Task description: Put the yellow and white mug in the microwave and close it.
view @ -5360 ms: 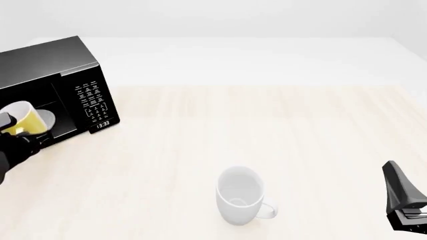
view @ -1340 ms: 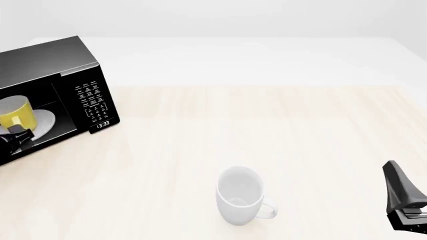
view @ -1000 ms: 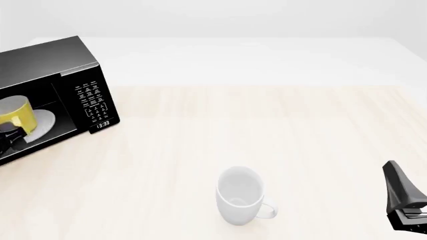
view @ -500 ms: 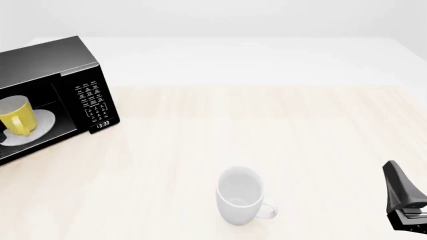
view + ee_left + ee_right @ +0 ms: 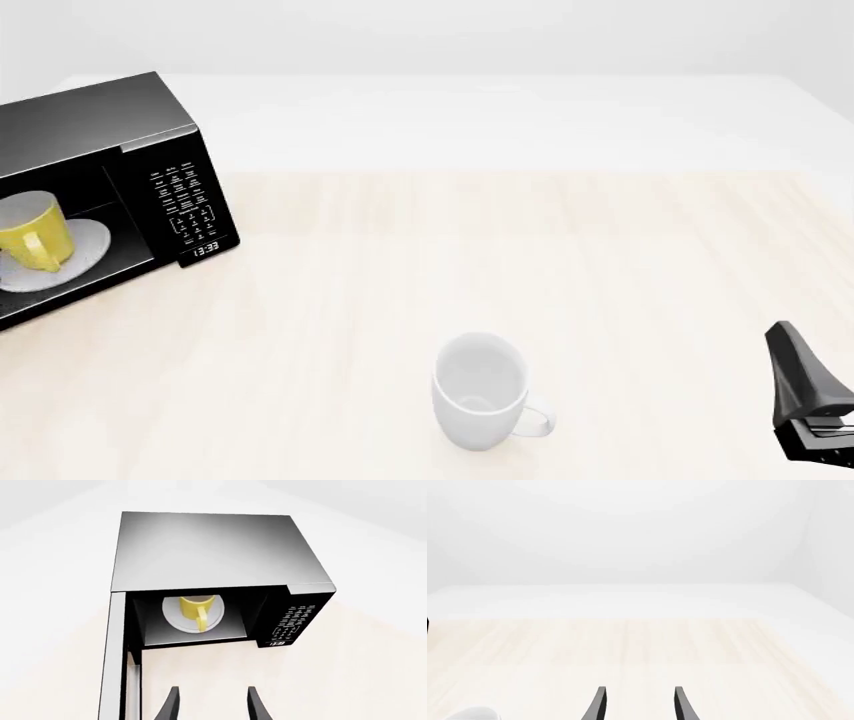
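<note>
- Two mugs show: one small yellow mug with a white inside (image 5: 30, 232) and one larger plain white mug (image 5: 483, 392).
- One black box-shaped microwave (image 5: 127, 140) stands at the far left of the pale wood-grain worktop (image 5: 561, 270), its glass-window door (image 5: 113, 660) swung open, seen edge-on in the left wrist view.
- Inside the microwave lies one round white turntable plate (image 5: 83, 245), and the yellow mug stands upright on it, handle turned toward the opening.
- The white mug stands upright on the worktop near the front edge, well apart from the microwave, its handle pointing right; nothing can be seen in it.
- The microwave's control panel carries a keypad (image 5: 184, 205) with white markings too small to read; below it a small digital clock (image 5: 204, 248) reads 13:33.
- The left gripper (image 5: 211, 700) sits in front of the microwave's opening, outside it, its two dark fingers spread apart with nothing between them.
- The right gripper (image 5: 638, 700) is over bare worktop, fingers likewise apart and holding nothing; in the front view only its dark body shows at the lower right corner.
</note>
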Tool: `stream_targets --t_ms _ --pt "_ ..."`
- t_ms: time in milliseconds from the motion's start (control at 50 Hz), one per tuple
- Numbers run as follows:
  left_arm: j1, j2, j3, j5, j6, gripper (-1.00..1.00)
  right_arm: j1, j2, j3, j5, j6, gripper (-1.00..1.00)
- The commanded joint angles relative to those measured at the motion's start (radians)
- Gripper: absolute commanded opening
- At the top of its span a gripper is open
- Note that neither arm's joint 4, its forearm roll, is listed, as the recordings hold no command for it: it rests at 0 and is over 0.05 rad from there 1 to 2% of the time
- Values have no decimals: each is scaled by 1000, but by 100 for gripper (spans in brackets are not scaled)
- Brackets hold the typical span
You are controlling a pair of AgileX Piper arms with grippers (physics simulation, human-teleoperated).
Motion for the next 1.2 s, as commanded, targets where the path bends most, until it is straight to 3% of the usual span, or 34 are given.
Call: stream_targets --t_ms 20,480,660,1200 --pt "-27 -107 -63 147 1 100 0 0 0 0 0 100" --pt "-23 -170 -209 301 -20 100 0 0 0 0 0 100" --pt "13 -167 -333 358 -9 100 0 0 0 0 0 100" --pt "163 -152 -407 374 -30 100 0 0 0 0 0 100"
